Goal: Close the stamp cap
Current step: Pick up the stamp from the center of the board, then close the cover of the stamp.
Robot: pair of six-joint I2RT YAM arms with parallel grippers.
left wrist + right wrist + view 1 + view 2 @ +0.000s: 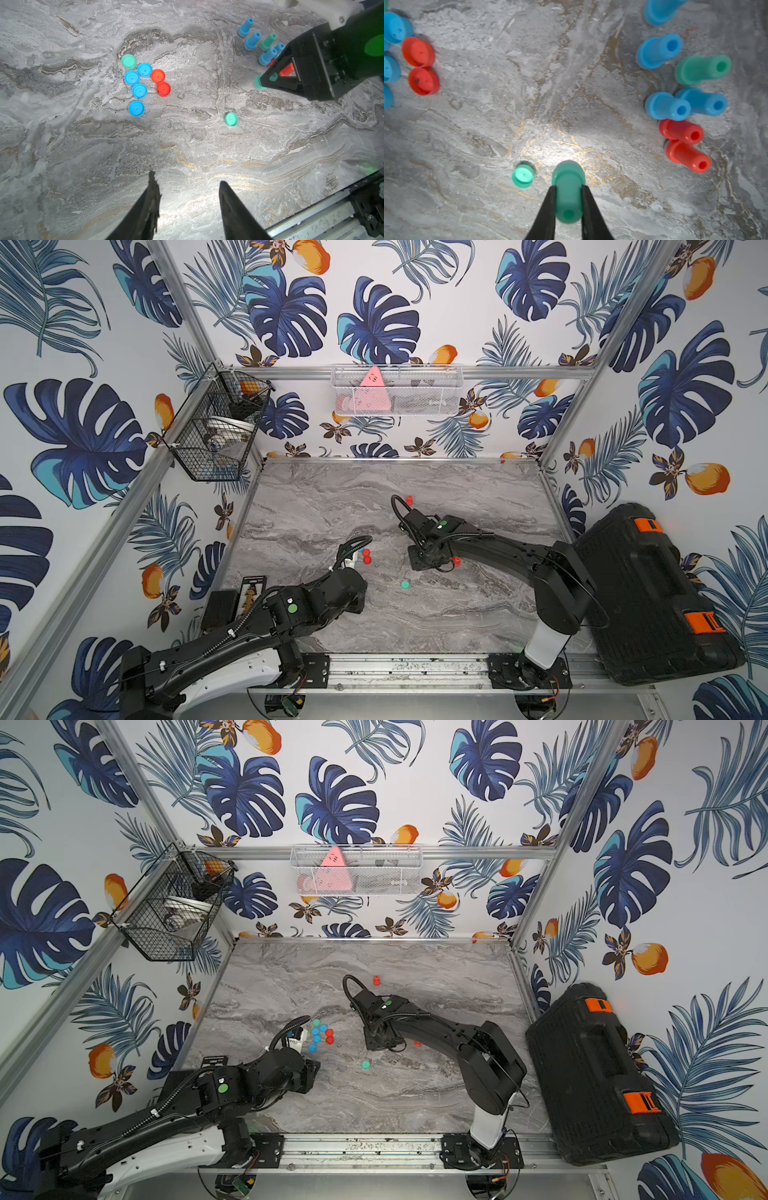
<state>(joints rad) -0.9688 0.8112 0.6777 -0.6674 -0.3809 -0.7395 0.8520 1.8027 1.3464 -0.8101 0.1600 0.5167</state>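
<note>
My right gripper [569,187] is shut on a green stamp [568,199], holding it by the stem just above the marble table [571,83]. A loose green cap [522,176] lies open side up right beside the stamp's wide end, a little apart from it. That cap also shows in both top views [404,584] [365,1064] and in the left wrist view [231,119]. My left gripper [188,177] hovers open and empty over bare table, well short of the cap. In the left wrist view the right gripper [262,82] shows with the stamp's wide end [257,83] sticking out.
Several blue stamps [658,51], a green one [702,69] and two red ones [681,132] stand clustered near the right gripper. Blue caps [139,90], red caps [163,89] and a green cap [128,61] lie grouped. A red stamp [409,500] stands farther back. A black case [648,593] sits at the right.
</note>
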